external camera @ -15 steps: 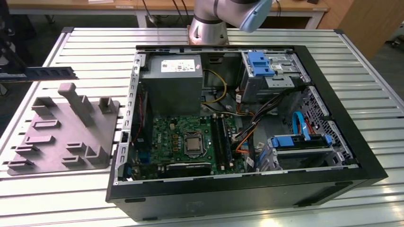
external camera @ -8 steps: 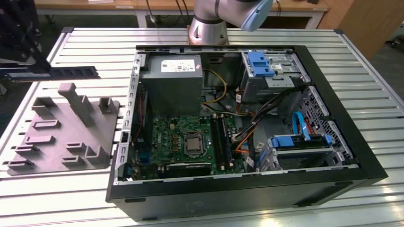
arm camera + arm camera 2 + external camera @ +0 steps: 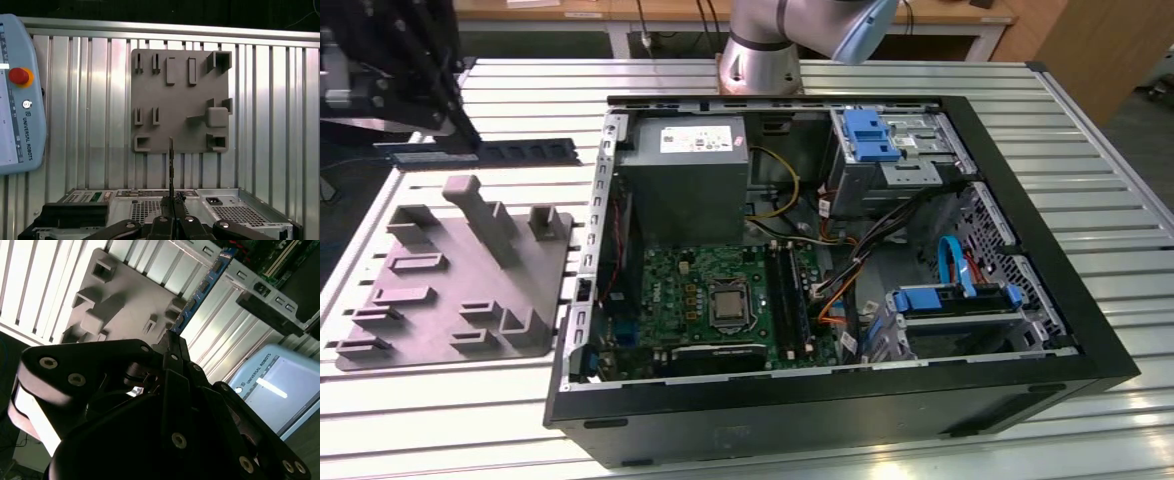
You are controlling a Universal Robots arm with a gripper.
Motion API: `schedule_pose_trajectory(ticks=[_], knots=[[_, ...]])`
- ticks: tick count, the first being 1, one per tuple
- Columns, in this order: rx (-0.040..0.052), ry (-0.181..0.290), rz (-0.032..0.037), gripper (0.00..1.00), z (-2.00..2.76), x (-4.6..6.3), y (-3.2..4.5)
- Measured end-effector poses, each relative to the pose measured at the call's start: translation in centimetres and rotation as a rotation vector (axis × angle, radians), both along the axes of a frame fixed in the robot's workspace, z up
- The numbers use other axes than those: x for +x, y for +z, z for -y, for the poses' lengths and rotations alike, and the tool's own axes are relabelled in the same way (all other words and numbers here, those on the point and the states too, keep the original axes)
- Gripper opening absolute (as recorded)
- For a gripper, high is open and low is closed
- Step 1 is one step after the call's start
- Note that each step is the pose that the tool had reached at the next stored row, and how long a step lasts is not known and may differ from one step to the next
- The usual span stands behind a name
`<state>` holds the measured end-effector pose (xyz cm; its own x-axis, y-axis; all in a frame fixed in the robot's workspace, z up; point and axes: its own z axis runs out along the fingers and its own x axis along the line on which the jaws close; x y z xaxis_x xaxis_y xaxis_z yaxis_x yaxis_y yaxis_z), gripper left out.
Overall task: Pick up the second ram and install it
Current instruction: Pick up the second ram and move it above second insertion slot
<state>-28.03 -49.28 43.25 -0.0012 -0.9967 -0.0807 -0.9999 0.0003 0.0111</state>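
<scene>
Near the grey tray [image 3: 135,295], the gripper [image 3: 172,342] clamps the middle of the second ram [image 3: 199,292].

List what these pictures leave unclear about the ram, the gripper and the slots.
- The second ram: its gripped middle is hidden inside the shut gripper in both wrist views; the first wrist view sees it edge-on, faces hidden.
- The gripper, exterior view: cut off by the left edge.
- The memory slots, exterior view: too small and dark to tell which are filled.

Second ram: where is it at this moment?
The second ram sits clamped in the gripper at the exterior view's upper left, next to the grey tray and outside the open computer case, on that view's left of it.
</scene>
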Motion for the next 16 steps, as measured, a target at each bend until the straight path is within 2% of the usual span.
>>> schedule_pose_trajectory(ticks=[10,16], knots=[[0.0,0.0,-0.0004,0.11,0.0,4.6,-0.06],[0.0,0.0,-0.0024,0.11,0.0,7.1,-0.35]])
